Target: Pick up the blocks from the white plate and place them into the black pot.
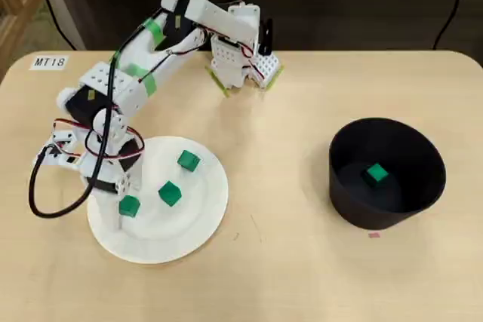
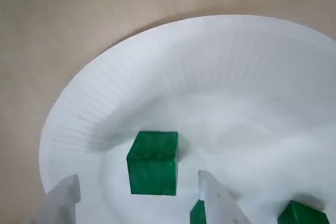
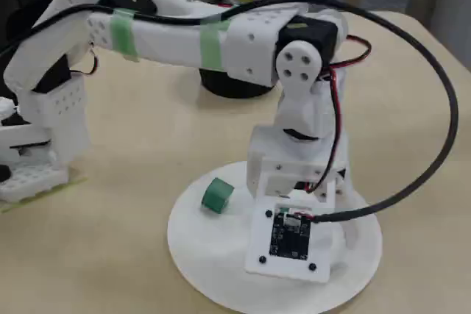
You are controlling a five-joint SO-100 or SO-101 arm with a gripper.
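The white plate lies at the left of the table and holds three green blocks. My gripper is lowered over the plate's left part. In the wrist view the gripper is open, with one block between its fingertips and not clamped. Two other blocks peek in at the bottom edge. A fourth block lies inside the black pot at the right. In the fixed view the wrist hides the fingers; one block shows on the plate.
The arm's base stands at the table's far edge. A loose black cable loops off the wrist to the left of the plate. Bare tabletop separates plate and pot. The pot shows behind the arm in the fixed view.
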